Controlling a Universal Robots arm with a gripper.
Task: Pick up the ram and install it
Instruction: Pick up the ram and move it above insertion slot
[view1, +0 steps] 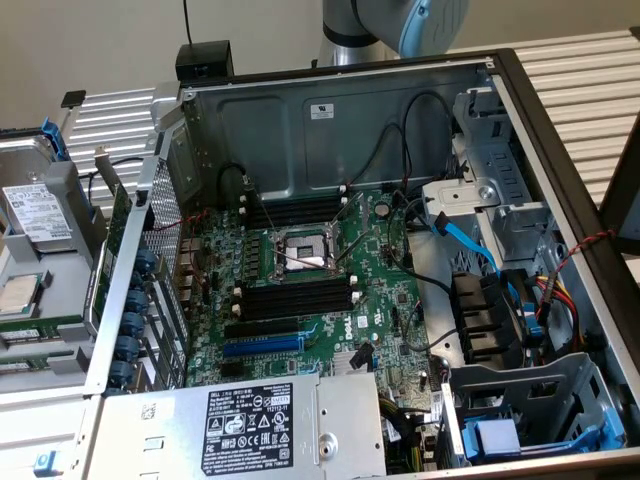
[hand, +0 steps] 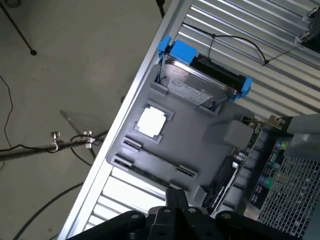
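You have the open computer case (view1: 330, 120) taking up most of the exterior view. Its black memory slots (view1: 295, 297) sit near the middle of the board with nothing in them. The arm (view1: 400, 20) comes in at twelve o'clock above the case's back wall, and the parts tray (hand: 200, 150) lies outside the case at nine o'clock.

The wrist view looks down on that grey tray, so the gripper (hand: 175, 199) hangs over the tray, not the case. Its fingers (hand: 172, 201) are pressed together into a single dark tip, with nothing visible between them.

Read the tray as a clock with the hard drive (hand: 200, 85) in its blue caddy at twelve. The ram (hand: 145, 174) then lies at six, resting in its holder along the tray edge farthest from the drive. The square processor chip (hand: 151, 121) sits between the two, closer to the ram.

The relation that matters to you is this:
- **Position:** the ram is the tray item nearest the fingertips, just beyond them towards the drive, and it is not touched.
- **Long axis:** it runs parallel to that far tray edge and to the drive's blue front, so it lies crosswise to the line from the fingers to the drive.

My judgement is that the pick has not begun.
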